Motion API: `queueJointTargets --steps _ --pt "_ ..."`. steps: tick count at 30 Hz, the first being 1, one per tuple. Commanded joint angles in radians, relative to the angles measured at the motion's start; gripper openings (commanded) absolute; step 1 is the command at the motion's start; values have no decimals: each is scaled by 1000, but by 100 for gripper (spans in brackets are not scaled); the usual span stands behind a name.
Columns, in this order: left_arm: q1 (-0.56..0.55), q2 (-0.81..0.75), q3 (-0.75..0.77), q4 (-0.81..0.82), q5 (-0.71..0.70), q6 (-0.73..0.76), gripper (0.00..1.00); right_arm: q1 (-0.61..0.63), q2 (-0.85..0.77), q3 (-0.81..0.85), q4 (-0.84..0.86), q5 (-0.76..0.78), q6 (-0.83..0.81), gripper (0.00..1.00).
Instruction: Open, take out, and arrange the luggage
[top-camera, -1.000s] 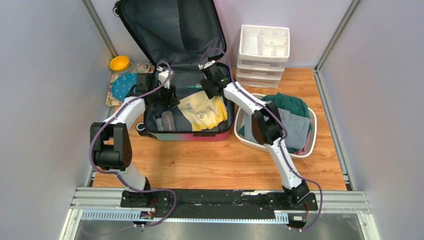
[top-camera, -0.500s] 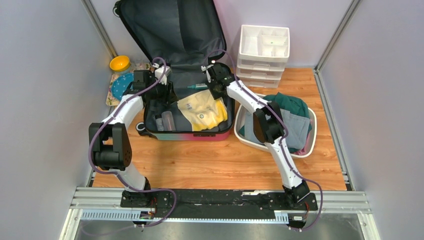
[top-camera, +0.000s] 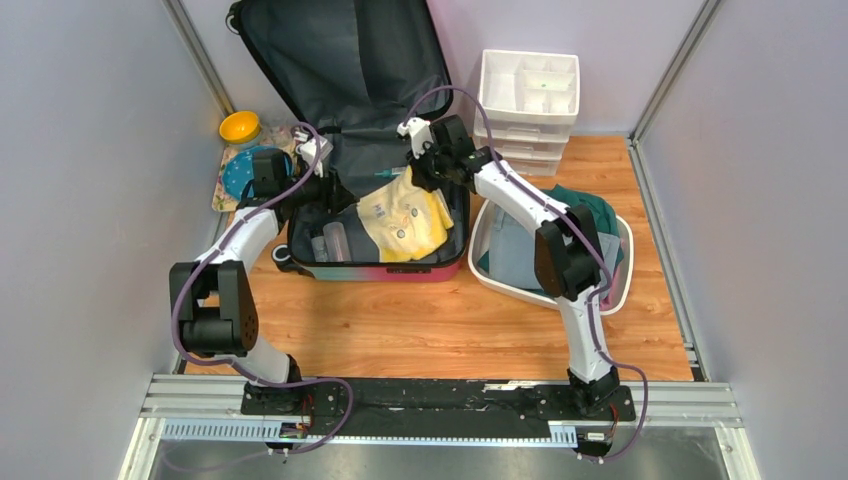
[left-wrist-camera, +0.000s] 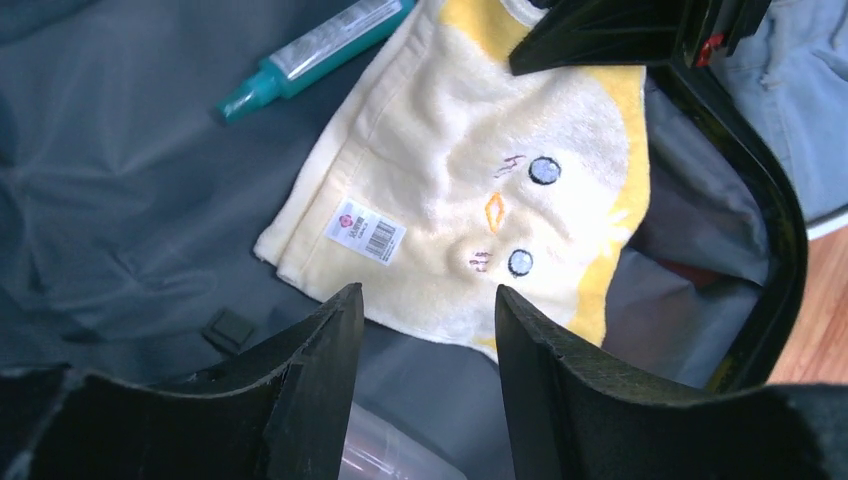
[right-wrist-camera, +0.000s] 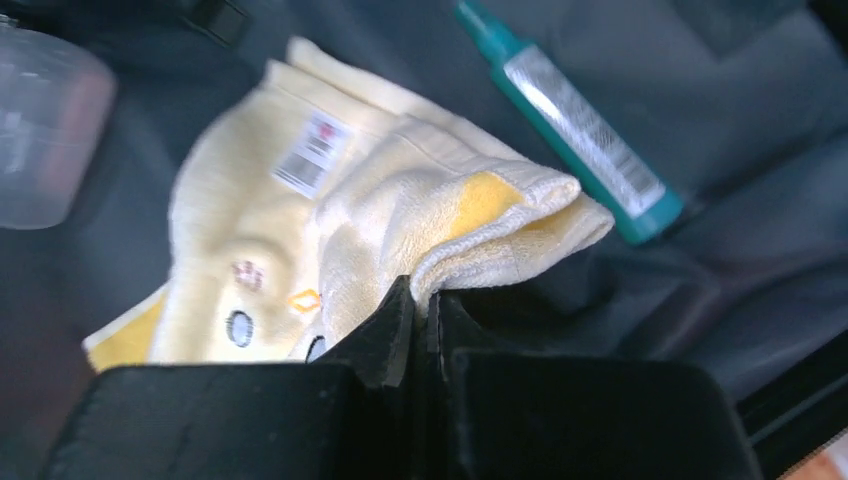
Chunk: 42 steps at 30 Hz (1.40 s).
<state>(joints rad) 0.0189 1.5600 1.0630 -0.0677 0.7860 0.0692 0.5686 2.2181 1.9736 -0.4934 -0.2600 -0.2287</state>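
The luggage lies open on the wooden floor, its dark grey lid leaning on the back wall. A yellow chick-face towel lies inside. My right gripper is shut on the towel's folded far corner and holds it raised. At the luggage's left side my left gripper is open above the lining, nothing between its fingers. A teal tube lies at the back, and a clear bottle at the front left.
A white drawer organiser stands at the back right. A white oval basin with folded clothes sits right of the luggage. A yellow bowl and a blue spotted plate lie on a mat at the far left.
My right gripper has closed on the towel's far corner and lifted it, bunching the towel. The left arm has risen a little, its jaws slightly wider.
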Motion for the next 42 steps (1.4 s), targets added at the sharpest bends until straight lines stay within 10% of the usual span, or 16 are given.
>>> queueJointTargets --steps 1,13,42 --pt "12 -48 -8 92 179 108 60 11 -93 -33 127 -255 -124 0" --pt "10 -109 -21 22 397 458 69 27 -215 -151 122 -671 -330 0" --pt "-151 -141 48 -334 415 946 82 137 -334 -154 -91 -774 -678 0"
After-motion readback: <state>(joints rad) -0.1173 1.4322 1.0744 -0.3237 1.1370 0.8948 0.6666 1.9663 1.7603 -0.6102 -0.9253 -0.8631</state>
